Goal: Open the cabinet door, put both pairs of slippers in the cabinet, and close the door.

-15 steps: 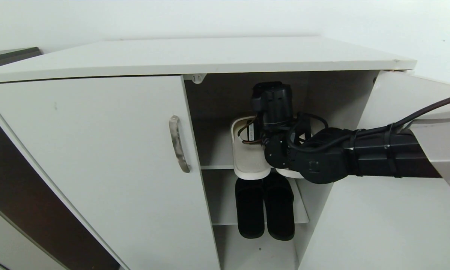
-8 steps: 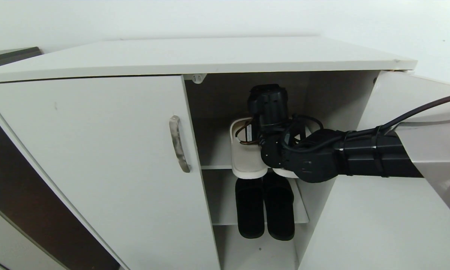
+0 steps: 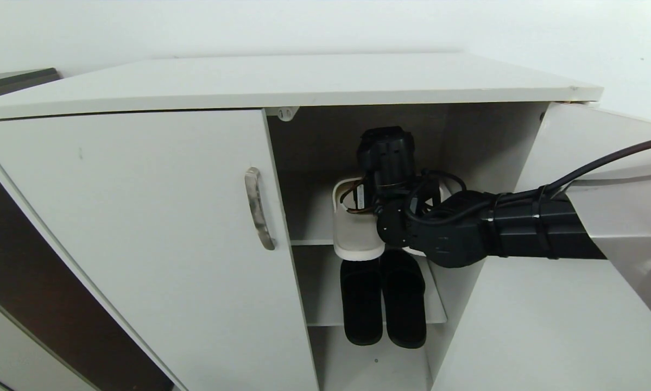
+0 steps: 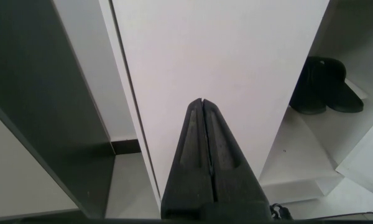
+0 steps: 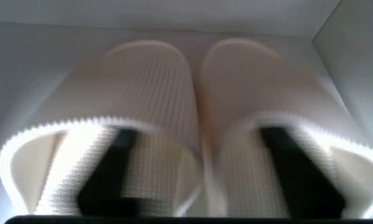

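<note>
Around right gripper point(image 5: 200, 186), white slippers point(image 5: 155, 87)

No text, label, number or sign is reading legibly anywhere. The cabinet point(image 3: 303, 76) and its closed door point(image 3: 140, 217) are showing plain, unmarked faces. The white slippers point(image 3: 355, 239) and the black slippers point(image 3: 382, 304) are carrying no print that can be made out.
</note>
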Robot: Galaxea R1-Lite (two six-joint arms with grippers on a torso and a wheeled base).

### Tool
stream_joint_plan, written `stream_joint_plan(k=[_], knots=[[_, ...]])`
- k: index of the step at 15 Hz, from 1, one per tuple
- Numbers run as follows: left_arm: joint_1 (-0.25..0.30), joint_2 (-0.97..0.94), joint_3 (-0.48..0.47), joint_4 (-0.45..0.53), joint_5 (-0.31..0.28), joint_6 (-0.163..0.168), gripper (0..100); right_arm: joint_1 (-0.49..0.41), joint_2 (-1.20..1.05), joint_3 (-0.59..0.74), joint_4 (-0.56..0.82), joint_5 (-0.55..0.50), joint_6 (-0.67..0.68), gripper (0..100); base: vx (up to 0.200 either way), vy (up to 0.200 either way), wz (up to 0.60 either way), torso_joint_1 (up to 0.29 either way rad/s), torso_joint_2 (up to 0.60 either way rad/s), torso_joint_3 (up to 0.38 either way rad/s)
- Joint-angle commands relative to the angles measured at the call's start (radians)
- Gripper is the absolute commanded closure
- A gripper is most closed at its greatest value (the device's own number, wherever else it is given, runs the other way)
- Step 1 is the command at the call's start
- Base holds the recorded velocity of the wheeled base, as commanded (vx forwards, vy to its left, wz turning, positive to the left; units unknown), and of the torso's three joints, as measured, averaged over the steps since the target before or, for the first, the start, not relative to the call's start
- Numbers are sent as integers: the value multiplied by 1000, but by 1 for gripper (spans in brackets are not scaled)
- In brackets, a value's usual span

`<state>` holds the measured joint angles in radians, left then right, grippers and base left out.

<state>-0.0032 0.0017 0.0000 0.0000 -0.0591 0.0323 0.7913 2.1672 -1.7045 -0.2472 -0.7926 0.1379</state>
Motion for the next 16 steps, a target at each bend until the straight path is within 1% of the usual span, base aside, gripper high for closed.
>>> stream_joint_plan(k=[1, 2, 5, 7, 8, 9, 10, 12, 13, 16], knots=[[0, 0, 0, 0, -1, 0, 100, 14, -46, 55, -3, -4, 0, 0, 0, 0, 0, 0, 0, 0], [0, 0, 0, 0, 1, 0, 100, 26, -70, 89, -7, -7, 2, 0, 0, 0, 0, 0, 0, 0], [0, 0, 0, 0, 1, 0, 100, 97, -211, 256, -29, -11, 8, 0, 0, 0, 0, 0, 0, 0], [0, 0, 0, 0, 1, 0, 100, 140, -291, 387, -110, -14, 6, 0, 0, 0, 0, 0, 0, 0], [0, 0, 0, 0, -1, 0, 100, 151, -311, 427, -136, -20, 6, 0, 0, 0, 0, 0, 0, 0], [0, 0, 0, 0, 1, 0, 100, 169, -346, 520, -184, -37, 5, 0, 0, 0, 0, 0, 0, 0], [0, 0, 0, 0, -1, 0, 100, 183, -369, 582, -222, -40, 5, 100, 0, 0, 0, 0, 0, 0], [0, 0, 0, 0, 1, 0, 100, 204, -409, 674, -290, -40, 0, 100, 0, 0, 0, 0, 0, 0], [0, 0, 0, 0, -1, 0, 100, 210, -423, 700, -302, -40, 0, 100, 0, 0, 0, 0, 0, 0], [0, 0, 0, 0, 1, 0, 100, 213, -431, 720, -311, -37, 2, 100, 0, 0, 0, 0, 0, 0]])
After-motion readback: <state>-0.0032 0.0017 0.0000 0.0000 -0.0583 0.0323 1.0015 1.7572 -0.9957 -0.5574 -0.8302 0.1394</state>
